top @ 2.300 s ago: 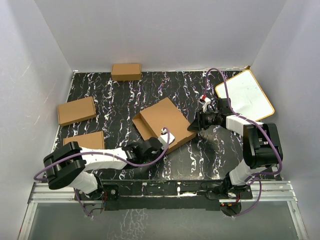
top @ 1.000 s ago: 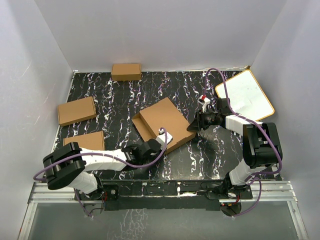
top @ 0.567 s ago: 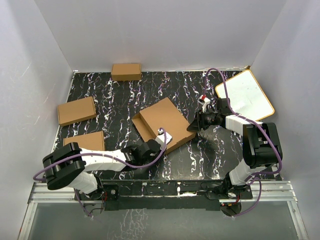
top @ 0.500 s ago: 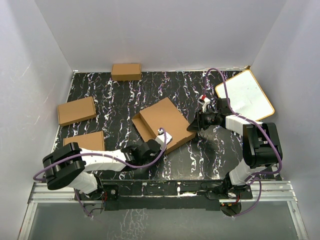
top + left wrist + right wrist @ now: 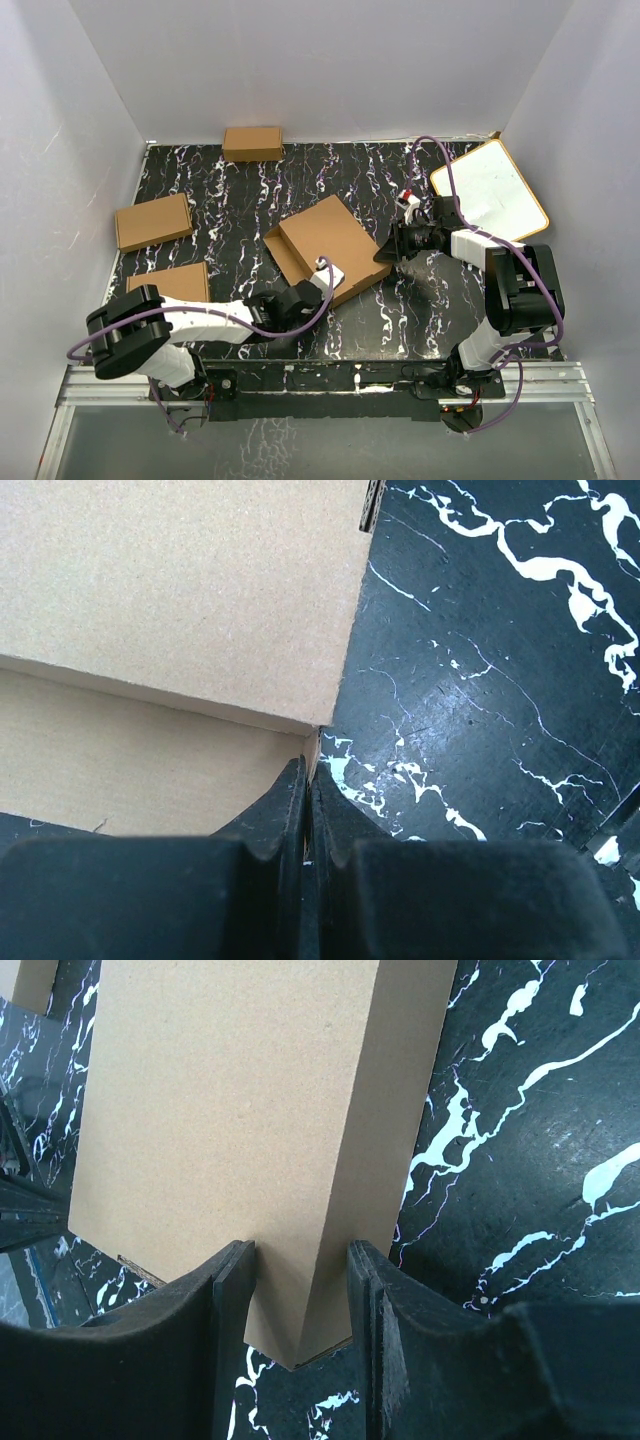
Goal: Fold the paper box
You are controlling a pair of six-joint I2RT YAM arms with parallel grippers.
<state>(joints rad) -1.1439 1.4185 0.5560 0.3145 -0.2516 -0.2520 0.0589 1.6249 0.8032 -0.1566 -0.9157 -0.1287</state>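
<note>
At far left, two small ready-made boxes (image 5: 152,221), and a third at the back edge of the worktop (image 5: 230,200), left of the middle, well apart from the work; of no concern here. Next along, left jaws pressed together, tips set against the near corner of the paper box (image 5: 330,240), right at the meeting of folded-over panel (image 5: 180,580) and lower flap (image 5: 120,760) — cannot tell whether nipping a thin edge or merely nudging it. In the middle of the worktop, the paper box itself: lying flat, turned on the diagonal, one panel doubled over, a narrow flap showing along its left side. Further right, right jaws clamped on the box's right corner, one on each side of the folded edge; beyond them, at far right, a white board (image 5: 490,190) with tan rim, apart from everything. Looks to be mid-fold — pinning the sheet at two corners ahead of raising a flap or wall. Calls next for working the left tips onto or under the loose flap and lifting it along its crease; calls also for a firm right hold against skidding, and a slow hand, given the spring of corrugated board.
</note>
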